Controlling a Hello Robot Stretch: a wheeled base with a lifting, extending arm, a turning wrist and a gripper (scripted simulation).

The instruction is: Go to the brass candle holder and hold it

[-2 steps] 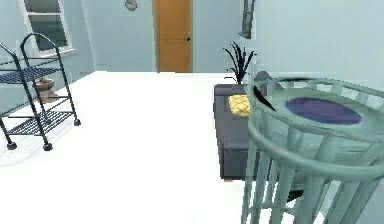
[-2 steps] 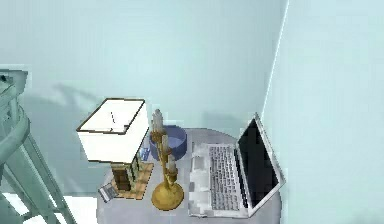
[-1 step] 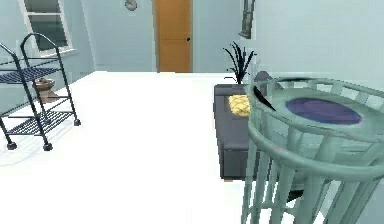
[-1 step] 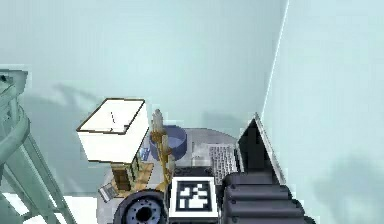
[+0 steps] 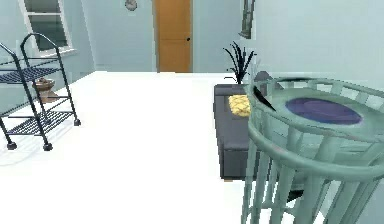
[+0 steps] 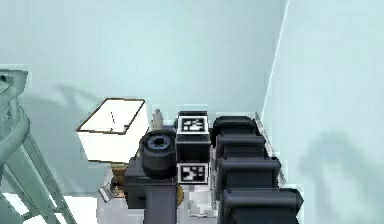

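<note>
Presently at grasping: gripper [image 6: 152, 158] lower centre, beside the lamp [image 6: 110, 130]. I cannot tell its claw's state or load, nor single out the candle holder there; the next move needs careful alignment.

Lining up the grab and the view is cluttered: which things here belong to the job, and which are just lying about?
Job: gripper, arm.

Lying about: lamp, teal chair, wire cart, plant, door, bench.
</note>
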